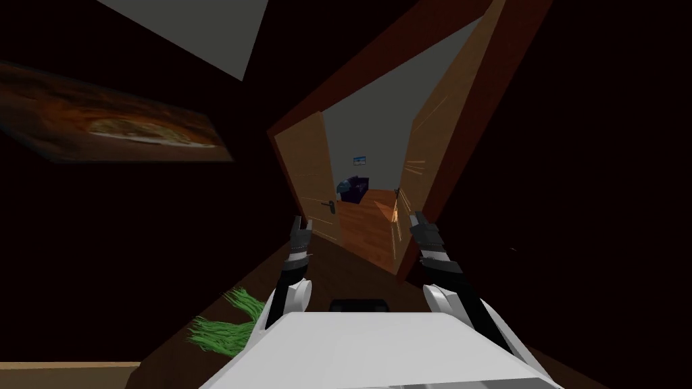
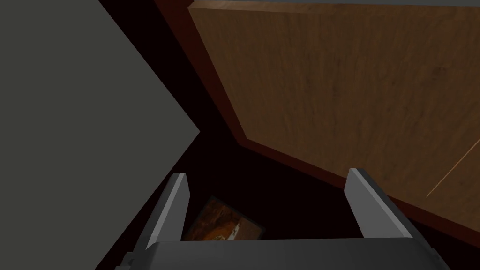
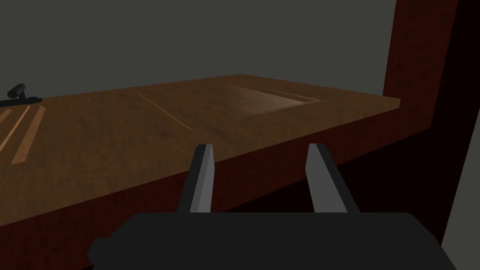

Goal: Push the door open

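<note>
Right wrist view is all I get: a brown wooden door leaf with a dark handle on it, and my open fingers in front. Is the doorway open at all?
Observer: Yes. The head view shows a left leaf and a right leaf, both partly open, with a gap between them.
Operator: What is beyond the gap?
Observer: A wooden floor and a dark sofa further in.
Operator: Where is my other arm?
Observer: The left gripper is by the left leaf, near its handle, with its fingers open. I cannot tell whether it touches the leaf.
</note>
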